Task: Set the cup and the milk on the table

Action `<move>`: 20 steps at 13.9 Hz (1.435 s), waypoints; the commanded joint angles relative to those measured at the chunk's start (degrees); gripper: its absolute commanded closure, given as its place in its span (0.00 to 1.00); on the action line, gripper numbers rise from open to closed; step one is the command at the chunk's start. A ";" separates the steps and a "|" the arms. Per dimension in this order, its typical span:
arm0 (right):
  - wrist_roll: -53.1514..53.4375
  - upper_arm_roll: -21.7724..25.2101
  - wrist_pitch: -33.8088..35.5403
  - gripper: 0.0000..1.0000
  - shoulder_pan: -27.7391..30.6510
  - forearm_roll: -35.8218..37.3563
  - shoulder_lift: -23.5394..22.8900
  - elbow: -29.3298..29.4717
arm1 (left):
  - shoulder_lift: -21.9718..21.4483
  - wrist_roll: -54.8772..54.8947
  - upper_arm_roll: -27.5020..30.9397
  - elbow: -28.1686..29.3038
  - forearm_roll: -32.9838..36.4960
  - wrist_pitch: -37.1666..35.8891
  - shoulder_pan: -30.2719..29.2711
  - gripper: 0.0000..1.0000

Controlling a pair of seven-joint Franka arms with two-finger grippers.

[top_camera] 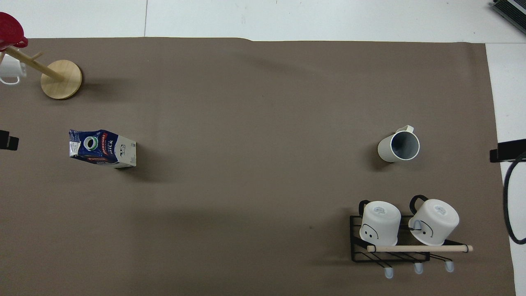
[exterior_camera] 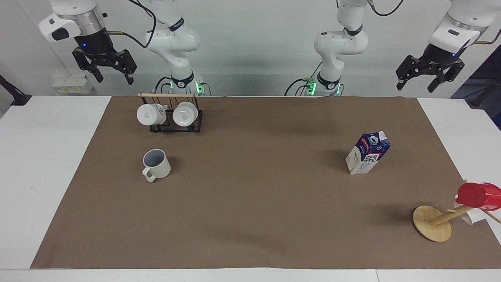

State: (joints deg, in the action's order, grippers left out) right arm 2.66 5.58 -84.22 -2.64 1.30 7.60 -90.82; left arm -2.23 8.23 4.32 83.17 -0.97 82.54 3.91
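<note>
Little risk left, as judged: cup [exterior_camera: 156, 164] and milk [exterior_camera: 368, 153] both upright on the brown mat [exterior_camera: 250, 219] of the counter [exterior_camera: 43, 156], well apart from each other, nothing in any grip. Could still go wrong only by a low pass of an arm: a knock on the tall, narrow milk carton, or a catch on the cup handle, turned away from the robots.

Right fingers [exterior_camera: 96, 73] spread apart and empty, raised high past the counter edge at the right arm's end. Cup well below them and well apart, farther out on the mat, just past the black rack [exterior_camera: 176, 124] with two white mugs [exterior_camera: 168, 114].

Left fingers [exterior_camera: 399, 81] also spread apart and empty, raised at the left arm's end. Milk well below, well apart, not touching. Red cup [exterior_camera: 475, 195] on wooden stand [exterior_camera: 432, 223] farther out again.
</note>
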 commanded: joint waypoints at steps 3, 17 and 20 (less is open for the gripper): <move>-0.55 -0.65 -3.32 0.00 0.44 -0.34 0.66 -2.35 | 2.68 -0.50 -0.18 -4.51 0.62 -1.34 0.13 0.00; -1.17 -0.65 -3.50 0.00 0.79 -0.42 0.22 -1.82 | 1.44 -0.59 -0.18 -2.66 0.62 -1.86 0.22 0.00; -1.26 -0.65 -3.50 0.00 0.62 -0.42 0.31 -1.82 | 1.18 -0.50 -0.18 -2.31 0.62 -1.86 0.22 0.00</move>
State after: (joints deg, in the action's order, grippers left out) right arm 2.66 5.28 -87.47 -2.61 1.30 7.59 -92.10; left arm -0.15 8.23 4.17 80.42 -0.97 81.49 4.01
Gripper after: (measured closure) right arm 0.000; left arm 0.000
